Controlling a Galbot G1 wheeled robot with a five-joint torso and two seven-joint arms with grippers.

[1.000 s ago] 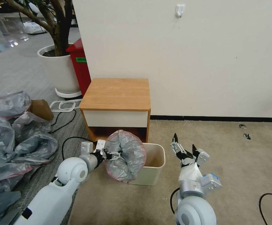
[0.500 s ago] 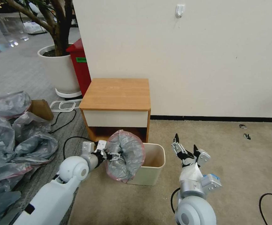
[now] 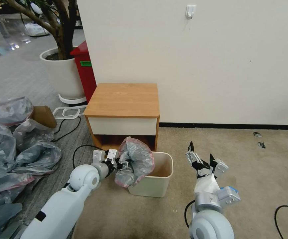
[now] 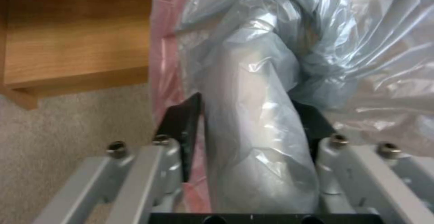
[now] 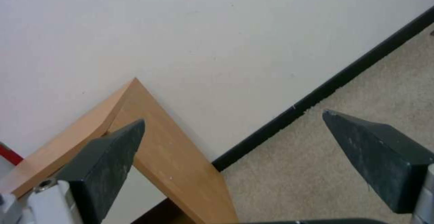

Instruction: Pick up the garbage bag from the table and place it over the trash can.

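The table (image 3: 122,99) stands against the wall with its top bare, which suggests the pickup is done and the fitting is in hand. The bin (image 3: 155,181) sits on the carpet just in front of the table's right side, mouth up, where both arms can reach it. The bag (image 3: 135,162) hangs at the bin's left rim, its pink-edged mouth bunched and overlapping that rim, probably so one side can be hooked over first. The left gripper (image 3: 121,164) is closing on a fold of the bag beside the bin, its dark fingers (image 4: 181,129) on both sides of the plastic but not yet clamped. The right gripper (image 3: 201,158) waits raised to the bin's right, its fingers (image 5: 106,156) spread wide and holding nothing.
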